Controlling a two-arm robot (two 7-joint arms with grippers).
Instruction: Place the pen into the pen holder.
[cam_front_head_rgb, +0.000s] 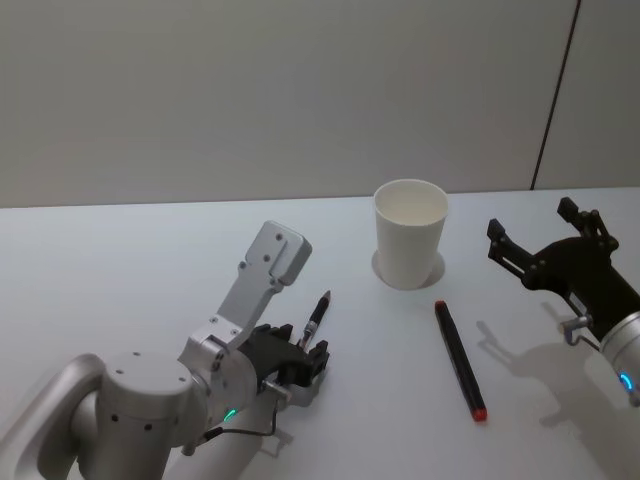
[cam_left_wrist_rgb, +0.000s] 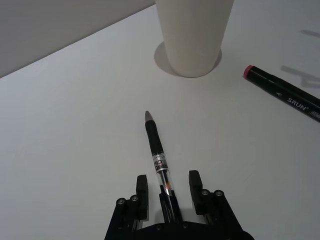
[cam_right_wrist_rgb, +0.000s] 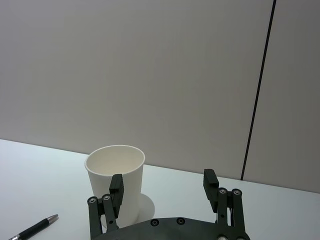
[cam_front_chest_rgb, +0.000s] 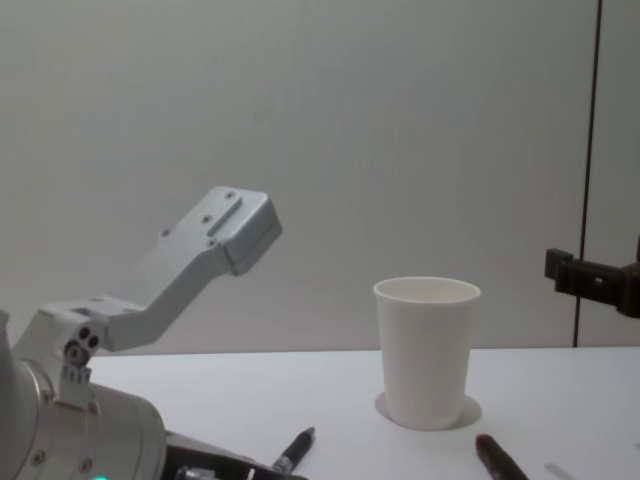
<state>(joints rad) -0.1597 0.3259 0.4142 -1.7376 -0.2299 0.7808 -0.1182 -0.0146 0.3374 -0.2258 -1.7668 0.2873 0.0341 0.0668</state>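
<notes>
The left hand (cam_left_wrist_rgb: 168, 181) sits low on the desk (cam_front_head_rgb: 120, 260), fingers apart astride the rear of the pen (cam_left_wrist_rgb: 156, 145), seemingly not pinching it; the pen points toward the upright pen holder (cam_front_head_rgb: 409, 245); a black marker (cam_front_head_rgb: 460, 358) lies beyond; the right hand (cam_right_wrist_rgb: 164, 179) hovers wide open.

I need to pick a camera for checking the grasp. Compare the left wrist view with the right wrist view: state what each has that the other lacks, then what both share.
Left wrist view, not the right: the left gripper, open with a finger on either side of the pen, and the black marker with a red end lying near the base of the pen holder.
Right wrist view, not the left: the right gripper, open and empty, the pen holder's open mouth, and the wall with a dark vertical seam.
Both: the pen holder and the pen on the white table.
</notes>
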